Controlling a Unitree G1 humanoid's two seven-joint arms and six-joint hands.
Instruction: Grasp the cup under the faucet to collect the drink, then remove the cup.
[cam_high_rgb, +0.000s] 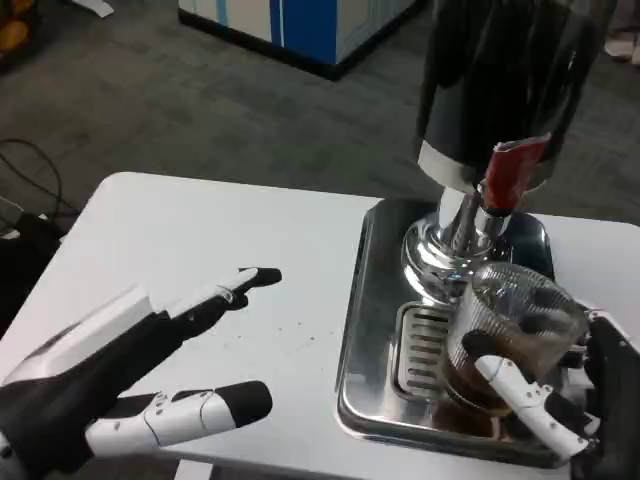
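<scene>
- My right robot hand (560, 395) is wrapped around the clear ribbed plastic cup (512, 325), with white and black fingers (515, 385) lying across its near side, at the lower right of the head view.
- The cup is tilted, its mouth turned up and away from me, and a brown drink sits in its lower part.
- The cup is held over the slotted drip grate (422, 345) of the shiny silver metal tray (365, 330), just below and in front of the red faucet lever (510, 170).
- The red lever hangs from the dark cylindrical drink dispenser (500, 70), which stands on a polished chrome base (445, 250) at the back of the tray.
- My left robot hand (170, 365) is released and holds nothing; its fingers are stretched out and spread apart over the white desk (200, 230), well apart from the tray.
- A few dark specks lie on the desk between my left robot hand and the tray.
</scene>
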